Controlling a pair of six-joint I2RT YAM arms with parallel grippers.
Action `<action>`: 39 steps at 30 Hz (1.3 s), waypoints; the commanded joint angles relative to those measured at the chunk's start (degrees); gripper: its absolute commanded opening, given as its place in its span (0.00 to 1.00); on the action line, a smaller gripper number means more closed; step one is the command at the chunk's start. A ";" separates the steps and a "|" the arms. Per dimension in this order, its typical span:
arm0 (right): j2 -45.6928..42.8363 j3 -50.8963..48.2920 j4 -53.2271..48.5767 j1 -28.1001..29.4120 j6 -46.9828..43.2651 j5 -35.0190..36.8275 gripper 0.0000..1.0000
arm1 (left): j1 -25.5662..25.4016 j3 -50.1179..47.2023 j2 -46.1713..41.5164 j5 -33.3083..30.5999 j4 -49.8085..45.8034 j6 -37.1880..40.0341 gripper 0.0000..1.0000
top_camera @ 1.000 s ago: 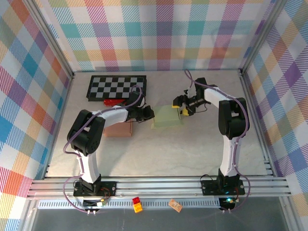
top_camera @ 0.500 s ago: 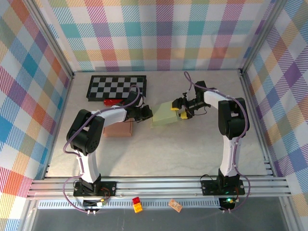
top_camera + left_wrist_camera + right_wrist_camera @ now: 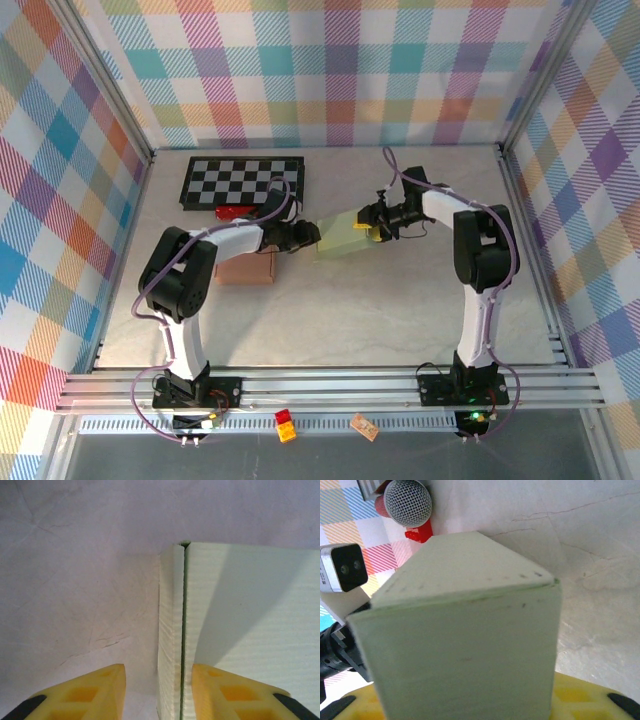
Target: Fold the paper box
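Your box (image 3: 343,241) lies mid-frame in the top view, on the table (image 3: 400,320) between both grippers. The left gripper (image 3: 306,236) has its fingers (image 3: 80,694) spread, with one box wall standing between them (the left finger is clear of it). The right gripper (image 3: 373,227) straddles the box's far end. Whether its fingers (image 3: 592,700) pinch it, you cannot tell.

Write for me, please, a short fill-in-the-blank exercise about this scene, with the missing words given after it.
1. The paper box is pale ____.
2. The game board has black and ____ squares.
3. In the left wrist view, an edge of the paper box stands between two ____ fingers.

Missing words: green; white; yellow.
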 commanded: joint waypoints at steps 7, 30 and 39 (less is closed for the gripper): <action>-3.84 -1.20 1.38 -1.21 11.76 -4.85 0.36 | 0.54 -1.84 -14.13 -5.18 2.14 11.79 0.45; -7.49 -1.09 -21.77 -5.31 24.53 -9.99 0.27 | -14.24 4.87 -19.50 -4.52 -20.59 70.16 0.61; -8.32 -1.88 -21.51 -5.33 25.47 -10.71 0.26 | -17.56 6.34 -13.69 -11.92 -21.00 73.86 0.67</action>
